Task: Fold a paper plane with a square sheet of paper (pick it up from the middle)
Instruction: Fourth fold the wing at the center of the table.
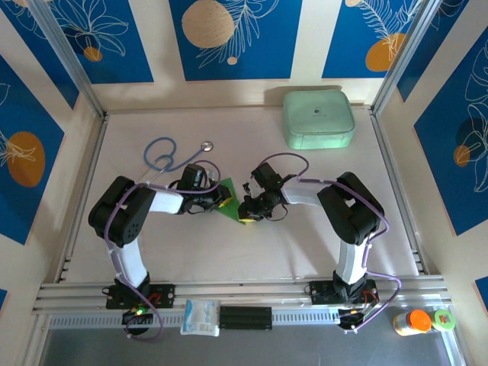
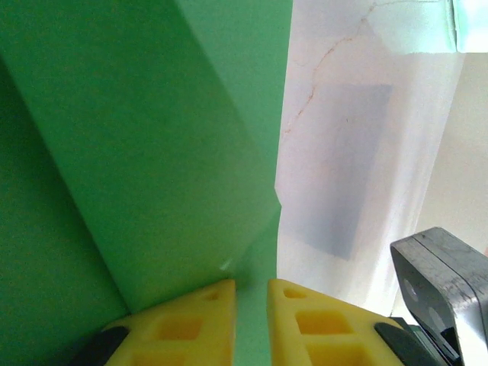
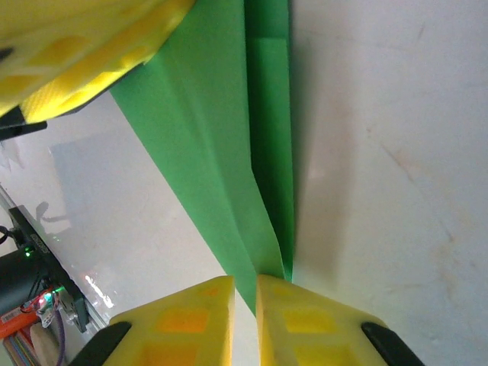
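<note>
As left end effector and right end effector sit slightly open at paper — stethoscope lies near.

You have bright, even light, a soft shadow beside the green paper on the table, and wrist-view fingertips slightly blurred.

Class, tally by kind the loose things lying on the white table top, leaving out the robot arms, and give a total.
folded green paper: 1
mint zip case: 1
blue stethoscope: 1
Total: 3
</note>
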Tool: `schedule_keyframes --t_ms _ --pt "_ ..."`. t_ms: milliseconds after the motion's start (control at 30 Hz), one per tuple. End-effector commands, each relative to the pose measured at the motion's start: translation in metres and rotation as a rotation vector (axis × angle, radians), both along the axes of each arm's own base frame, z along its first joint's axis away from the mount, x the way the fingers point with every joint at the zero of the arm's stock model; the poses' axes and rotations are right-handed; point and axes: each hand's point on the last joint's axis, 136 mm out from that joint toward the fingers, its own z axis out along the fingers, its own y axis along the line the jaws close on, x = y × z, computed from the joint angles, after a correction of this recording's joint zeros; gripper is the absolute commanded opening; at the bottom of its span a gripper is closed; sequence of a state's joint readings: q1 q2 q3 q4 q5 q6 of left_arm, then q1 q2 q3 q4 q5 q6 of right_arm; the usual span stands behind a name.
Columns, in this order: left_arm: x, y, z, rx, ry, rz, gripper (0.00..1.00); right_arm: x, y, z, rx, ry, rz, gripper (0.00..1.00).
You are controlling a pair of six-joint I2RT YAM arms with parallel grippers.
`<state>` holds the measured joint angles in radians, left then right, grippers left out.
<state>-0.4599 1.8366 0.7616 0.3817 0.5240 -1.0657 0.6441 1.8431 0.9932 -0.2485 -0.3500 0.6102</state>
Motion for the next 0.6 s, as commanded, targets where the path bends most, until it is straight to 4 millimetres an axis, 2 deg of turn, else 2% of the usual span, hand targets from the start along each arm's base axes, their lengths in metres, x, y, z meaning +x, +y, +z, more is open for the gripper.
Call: schedule_keyframes --t_ms 0,333,400,567 --pt "-0.018 0.016 -0.035 0.084 0.129 0.018 0.20 -0.019 -0.007 0.006 0.000 0.051 0.018 0.17" --pt "-0.018 0.015 -0.035 0.080 0.130 0.017 0.20 -0.025 -0.017 -0.026 -0.076 0.096 0.001 0.16" --pt "-0.018 0.014 -0.034 0.078 0.131 0.016 0.19 -0.024 -0.014 -0.021 -0.058 0.093 0.004 0.16" --pt "-0.018 0.013 -0.032 0.071 0.130 0.013 0.20 -0.010 -0.003 0.021 0.041 -0.010 0.002 0.16"
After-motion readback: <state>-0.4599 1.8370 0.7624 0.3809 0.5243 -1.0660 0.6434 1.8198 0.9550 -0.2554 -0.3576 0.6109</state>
